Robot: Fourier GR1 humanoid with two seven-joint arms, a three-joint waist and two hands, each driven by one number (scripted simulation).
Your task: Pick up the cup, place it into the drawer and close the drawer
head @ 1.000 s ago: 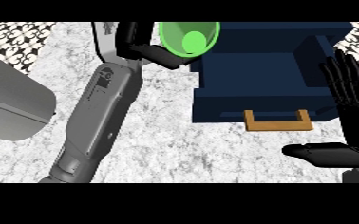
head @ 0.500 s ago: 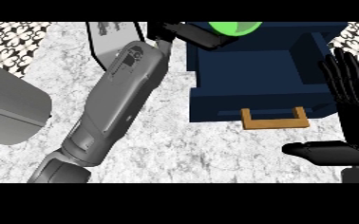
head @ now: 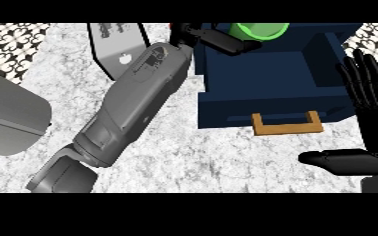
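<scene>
Overhead, the left hand (head: 221, 39) curls round the green cup (head: 260, 31) above the open drawer (head: 266, 82).

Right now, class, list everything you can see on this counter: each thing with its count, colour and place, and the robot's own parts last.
cup: one, green, top centre, above the drawer's far end, held by the left hand
drawer: one, dark blue, open, right of centre
handle: one, tan, on the drawer's front
counter: one, white-grey marble
grey object: one, left edge
left hand: black, fingers curled on the cup
right hand: black, open, resting at the right edge
</scene>
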